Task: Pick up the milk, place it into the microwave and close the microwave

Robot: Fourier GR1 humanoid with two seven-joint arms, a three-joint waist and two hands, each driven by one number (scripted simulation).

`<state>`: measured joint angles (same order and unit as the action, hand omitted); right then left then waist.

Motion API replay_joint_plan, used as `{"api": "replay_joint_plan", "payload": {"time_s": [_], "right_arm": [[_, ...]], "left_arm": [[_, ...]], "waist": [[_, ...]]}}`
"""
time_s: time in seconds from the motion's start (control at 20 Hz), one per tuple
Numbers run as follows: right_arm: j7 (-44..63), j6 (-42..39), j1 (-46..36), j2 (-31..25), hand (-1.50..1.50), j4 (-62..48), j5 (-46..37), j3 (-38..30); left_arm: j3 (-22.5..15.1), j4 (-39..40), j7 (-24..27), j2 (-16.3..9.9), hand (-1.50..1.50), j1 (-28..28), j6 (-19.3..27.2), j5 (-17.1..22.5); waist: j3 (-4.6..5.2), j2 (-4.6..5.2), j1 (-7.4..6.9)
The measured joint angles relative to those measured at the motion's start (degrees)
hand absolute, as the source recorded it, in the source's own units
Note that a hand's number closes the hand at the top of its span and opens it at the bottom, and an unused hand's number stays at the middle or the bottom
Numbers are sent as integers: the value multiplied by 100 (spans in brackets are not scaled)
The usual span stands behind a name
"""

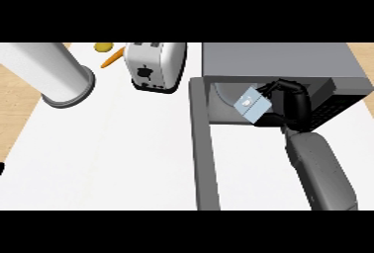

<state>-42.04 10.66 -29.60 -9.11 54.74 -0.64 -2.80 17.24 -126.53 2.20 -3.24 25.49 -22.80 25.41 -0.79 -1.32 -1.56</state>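
Observation:
The milk is a small blue-grey carton, tilted, inside the mouth of the open microwave at the upper right. My right hand reaches into the cavity with its fingers curled round the carton. The microwave's door swings out toward me, seen edge-on as a long grey bar left of my right forearm. Whether the carton touches the cavity floor is hidden. My left hand shows only as a dark sliver at the left edge.
A white toaster stands at the back, left of the microwave. A tall white cylinder on a grey base stands at the far left. A yellow item and an orange one lie just left of the toaster.

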Motion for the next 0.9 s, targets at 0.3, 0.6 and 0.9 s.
{"api": "replay_joint_plan", "payload": {"time_s": [0.3, 0.6, 0.9], "right_arm": [[-363, 345, 112, -59, 150, 56, -34, -75], [-636, 703, 253, -52, 150, 170, 12, -213], [-862, 1499, 459, 72, -150, 394, -175, -376]], "left_arm": [[-122, 85, 0, -25, -150, -119, -92, -23], [-149, 147, -25, -100, -150, -272, -116, -63], [-181, 156, -62, -179, -150, -417, -110, -189]], "waist": [[-17, 17, -176], [9, 50, -353], [58, 104, -518]]}}
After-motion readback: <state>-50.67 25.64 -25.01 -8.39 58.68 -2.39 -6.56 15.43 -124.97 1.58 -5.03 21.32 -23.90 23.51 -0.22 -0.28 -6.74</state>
